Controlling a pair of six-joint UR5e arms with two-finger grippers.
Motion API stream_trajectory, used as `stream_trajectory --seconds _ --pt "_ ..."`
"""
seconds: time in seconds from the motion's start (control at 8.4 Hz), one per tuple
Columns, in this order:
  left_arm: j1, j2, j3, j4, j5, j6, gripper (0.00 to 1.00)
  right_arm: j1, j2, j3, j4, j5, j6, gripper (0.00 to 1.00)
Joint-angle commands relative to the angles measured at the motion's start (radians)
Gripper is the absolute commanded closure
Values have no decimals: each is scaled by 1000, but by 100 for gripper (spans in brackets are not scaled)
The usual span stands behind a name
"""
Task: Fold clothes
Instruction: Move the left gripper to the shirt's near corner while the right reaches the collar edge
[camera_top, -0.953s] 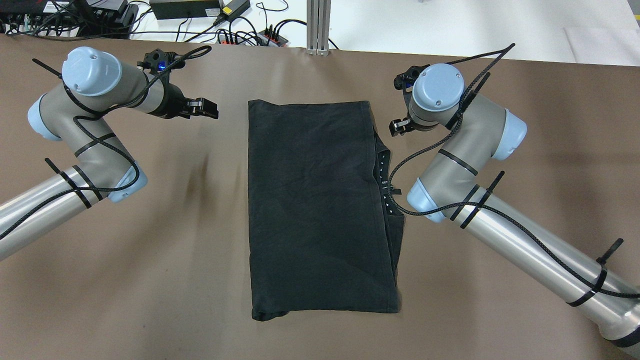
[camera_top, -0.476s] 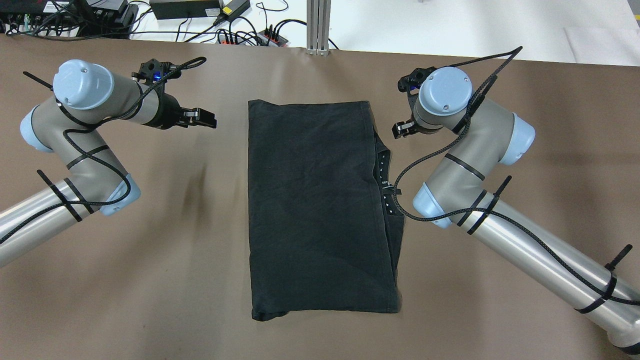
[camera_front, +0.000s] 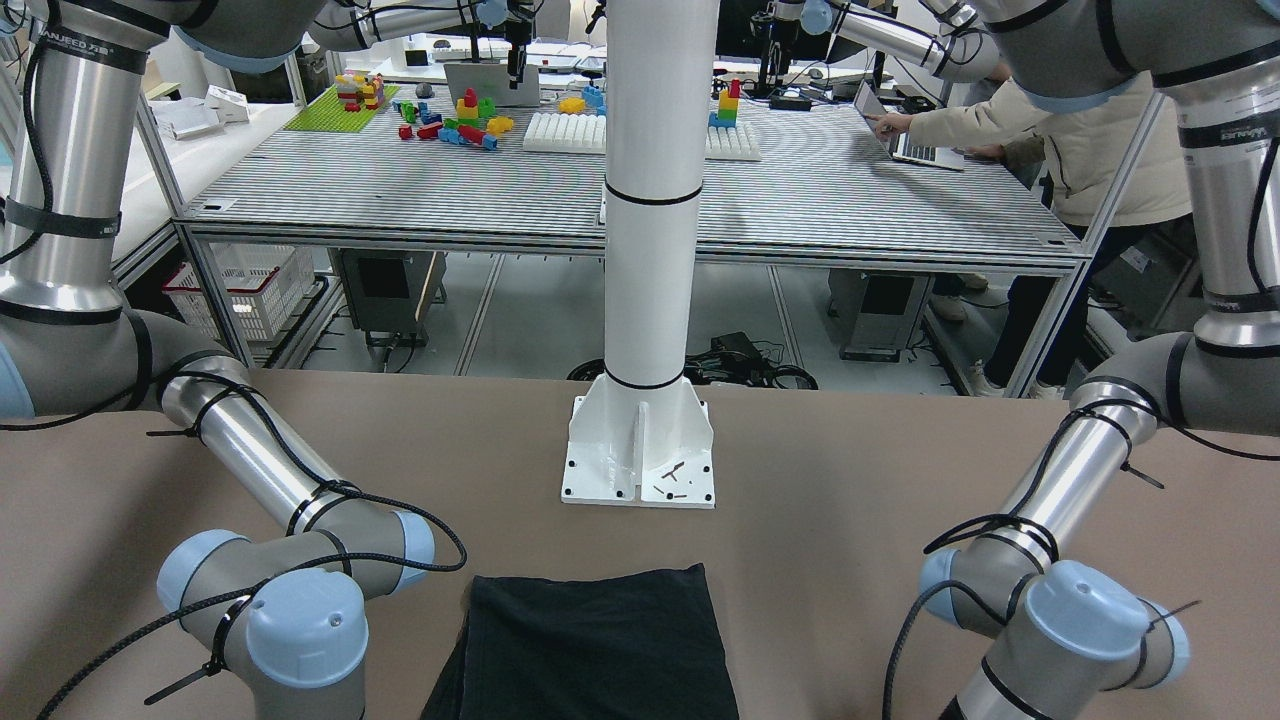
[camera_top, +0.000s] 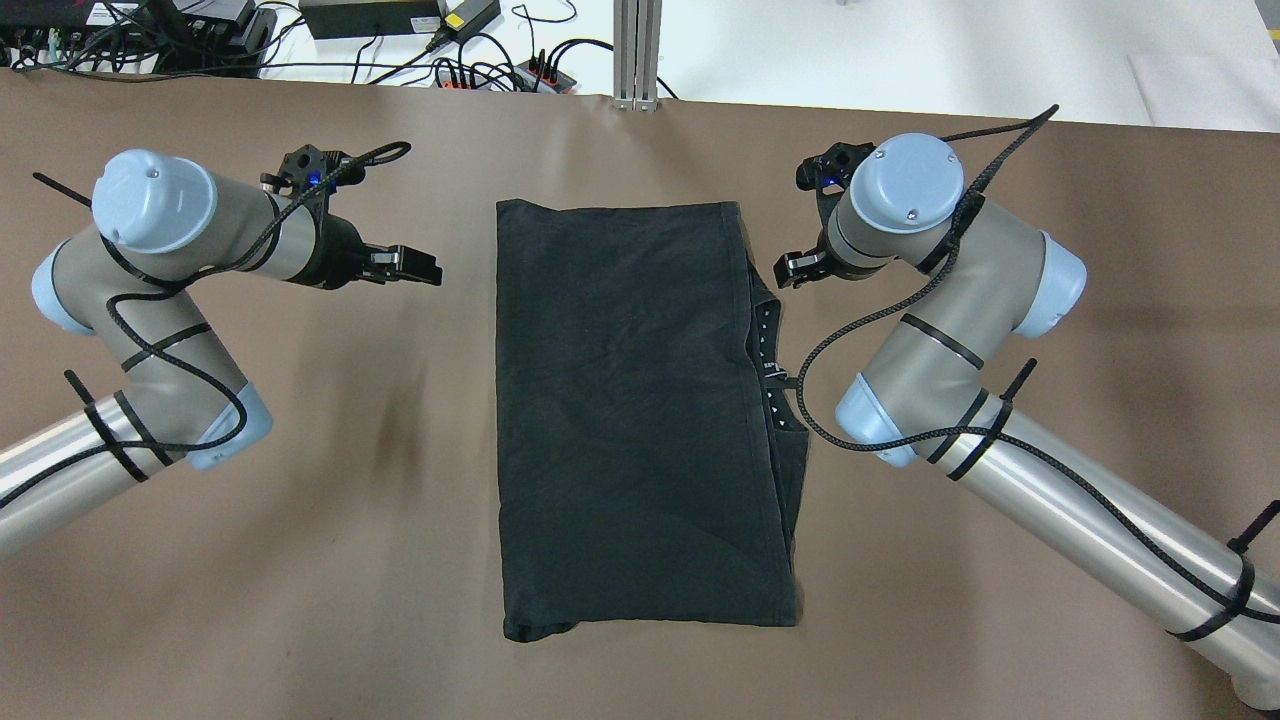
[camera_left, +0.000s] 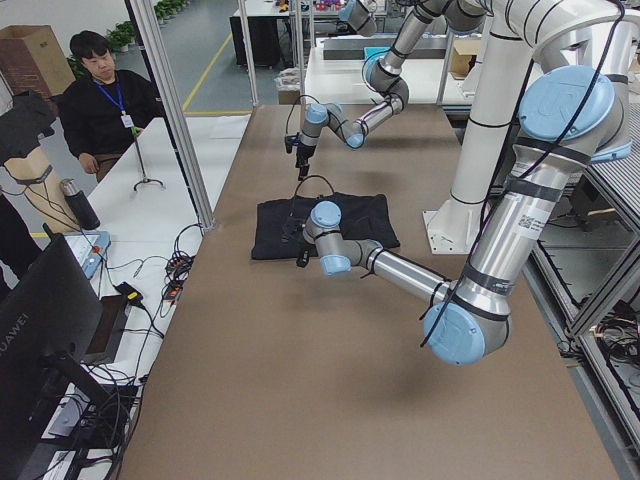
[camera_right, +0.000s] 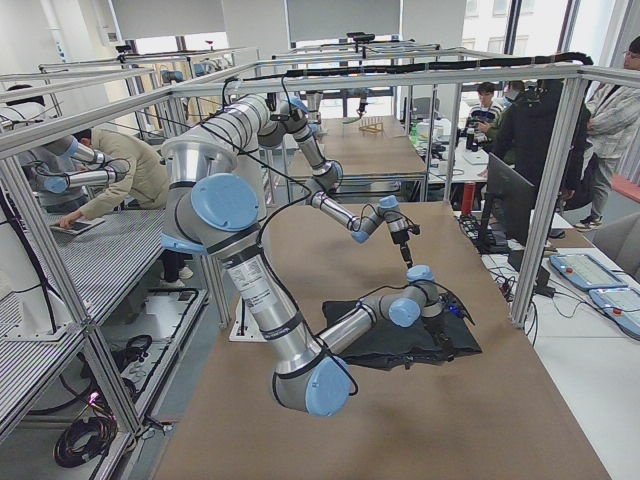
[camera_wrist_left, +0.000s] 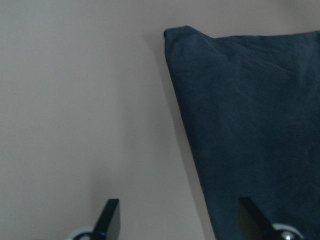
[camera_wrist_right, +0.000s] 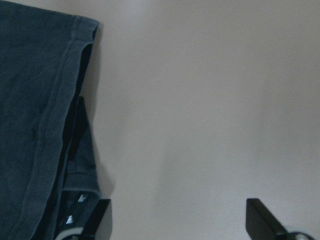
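Both arms have shifted a little since a second ago. The left gripper (camera_top: 425, 268) has come somewhat nearer to the robot's side, and the right arm's wrist has swung outward, while the right gripper (camera_top: 790, 268) has hardly changed place. The cloth (camera_top: 630, 420) has not moved at all.

It lies flat in the middle of the table (camera_top: 300, 580), already folded into a long rectangle. Its long axis runs from the far side toward the robot, so the two grippers stand at either side of its far end. Along its right edge some lower layers stick out, with a small label among them.

Both grippers are empty, and their jaws stand wide apart. The wrist views show this well: each has two dark fingertips (camera_wrist_left: 111, 216) far from each other with nothing between.

The right gripper is the nearer one. It hangs just beside the far right corner, and in its own view the hem (camera_wrist_right: 55, 100) is on the left while bare table fills the rest. The left gripper is more apart from the far left corner; in its view the cloth's edge runs up between the fingertips.

I think the next fold must go along the long axis, far end to near end. For this each gripper needs to move inward, toward the cloth, to reach its own far corner.
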Motion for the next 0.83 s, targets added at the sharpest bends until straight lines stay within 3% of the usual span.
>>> stream_trajectory --seconds 0.0,0.12,0.36,0.48,0.71 --pt "107 109 -156 3 59 -292 15 -32 -96 195 4 23 233 6" --pt "180 144 -196 3 123 -368 15 -64 -119 261 24 22 374 6" --pt "329 238 -323 3 246 -475 14 -139 -160 283 200 -6 688 6" --pt "407 290 -380 4 316 -528 15 -151 -170 283 260 -45 767 7" --pt "582 300 -387 12 523 -642 15 -185 -168 280 268 -133 837 7"
